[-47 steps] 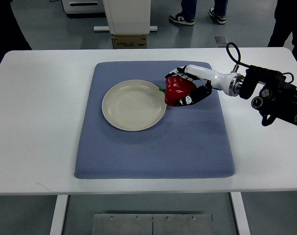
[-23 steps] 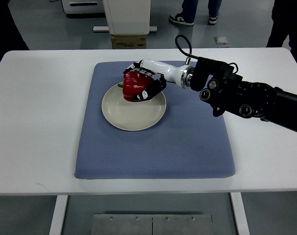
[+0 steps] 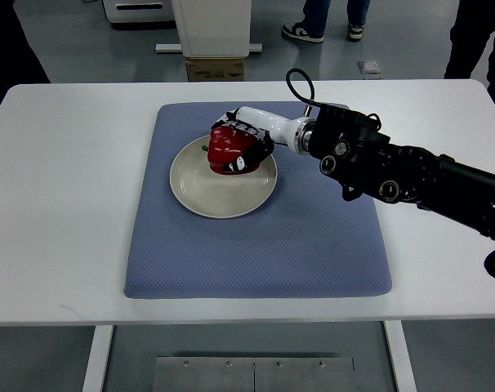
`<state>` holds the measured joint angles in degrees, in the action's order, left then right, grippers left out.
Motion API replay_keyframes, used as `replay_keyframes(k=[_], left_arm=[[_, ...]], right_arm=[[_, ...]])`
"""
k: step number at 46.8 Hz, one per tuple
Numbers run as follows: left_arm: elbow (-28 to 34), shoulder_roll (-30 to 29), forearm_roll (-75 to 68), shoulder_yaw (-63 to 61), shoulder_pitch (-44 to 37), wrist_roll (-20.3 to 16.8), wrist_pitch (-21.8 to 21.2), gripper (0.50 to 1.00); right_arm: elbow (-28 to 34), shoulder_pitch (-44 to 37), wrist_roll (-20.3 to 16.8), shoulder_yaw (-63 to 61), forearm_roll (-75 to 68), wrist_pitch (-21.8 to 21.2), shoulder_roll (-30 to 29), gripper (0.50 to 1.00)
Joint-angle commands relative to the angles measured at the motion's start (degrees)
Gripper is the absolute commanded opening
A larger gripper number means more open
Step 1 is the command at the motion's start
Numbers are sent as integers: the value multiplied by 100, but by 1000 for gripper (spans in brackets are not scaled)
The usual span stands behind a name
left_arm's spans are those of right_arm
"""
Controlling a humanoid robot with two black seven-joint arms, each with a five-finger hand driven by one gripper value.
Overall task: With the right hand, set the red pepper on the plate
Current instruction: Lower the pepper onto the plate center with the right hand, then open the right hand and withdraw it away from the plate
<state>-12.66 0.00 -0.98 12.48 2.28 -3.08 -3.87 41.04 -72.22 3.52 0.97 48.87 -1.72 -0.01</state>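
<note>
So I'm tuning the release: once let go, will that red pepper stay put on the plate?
Probably it settles: the red pepper looks blocky and lobed, though its rounded sides might rock. Its glossy skin could slip on the smooth plate. The right hand holds it over the far rim, so it may tip.

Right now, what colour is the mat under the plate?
Blue-grey mat, seen in the top view.

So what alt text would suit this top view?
The robot's right hand grips a red pepper over the far part of a cream plate. The plate sits on a blue mat on a white table.
</note>
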Motion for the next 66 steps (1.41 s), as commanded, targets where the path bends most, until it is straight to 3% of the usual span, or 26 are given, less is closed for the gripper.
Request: replay_keyframes(k=[1, 30, 50, 51, 52, 57, 66], left_arm=[[0, 0, 1, 0, 0, 0, 0, 1000], [0, 0, 1, 0, 0, 0, 0, 1000], [0, 0, 1, 0, 0, 0, 0, 1000], [0, 0, 1, 0, 0, 0, 0, 1000], [0, 0, 1, -9, 0, 0, 0, 1000], [0, 0, 1, 0, 0, 0, 0, 1000], [0, 0, 1, 0, 0, 0, 0, 1000]], right_arm=[[10, 24, 26, -1, 0, 23, 1, 500], [229, 147, 351, -1, -114, 31, 1, 500], [265, 305, 351, 17, -114, 31, 1, 500], [265, 305, 351, 17, -123, 31, 1, 580], [265, 305, 342, 17, -123, 31, 1, 612], [256, 314, 342, 17, -158, 31, 1, 679], [256, 314, 342, 8, -308, 31, 1, 947]])
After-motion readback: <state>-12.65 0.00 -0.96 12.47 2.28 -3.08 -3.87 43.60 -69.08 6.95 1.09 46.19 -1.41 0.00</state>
